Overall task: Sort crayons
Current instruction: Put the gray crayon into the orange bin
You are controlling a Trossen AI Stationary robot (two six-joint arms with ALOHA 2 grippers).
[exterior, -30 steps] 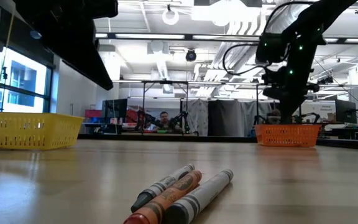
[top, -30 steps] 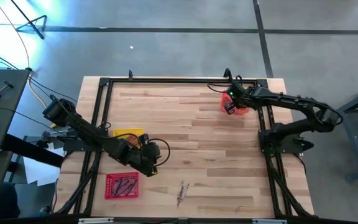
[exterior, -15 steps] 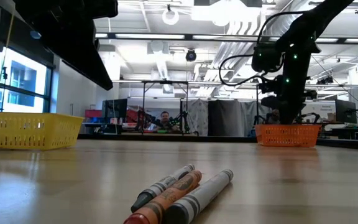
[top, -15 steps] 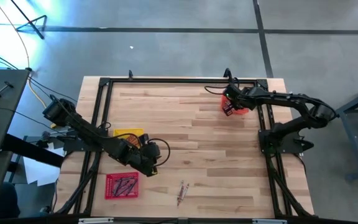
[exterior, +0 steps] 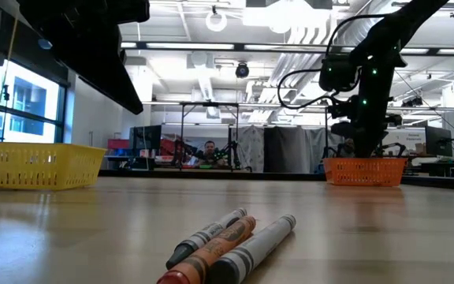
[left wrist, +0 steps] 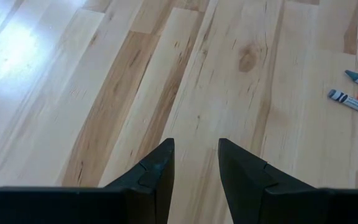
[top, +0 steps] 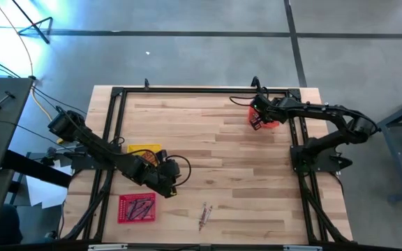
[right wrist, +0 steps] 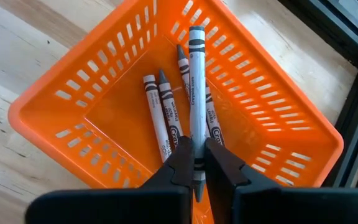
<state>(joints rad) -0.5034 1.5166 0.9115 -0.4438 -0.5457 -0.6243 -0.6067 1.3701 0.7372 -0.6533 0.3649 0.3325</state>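
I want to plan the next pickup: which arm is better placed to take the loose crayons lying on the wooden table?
The left. The left gripper is open, empty and near the three loose paper-wrapped crayons. The right gripper holds a grey crayon over the far orange plastic basket.

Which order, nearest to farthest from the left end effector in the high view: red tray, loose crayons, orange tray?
From the left end effector:
1. Red tray, just beside it, at the table's near edge.
2. Loose crayons, on bare wood toward the middle.
3. Orange tray, far corner, under the right end effector.
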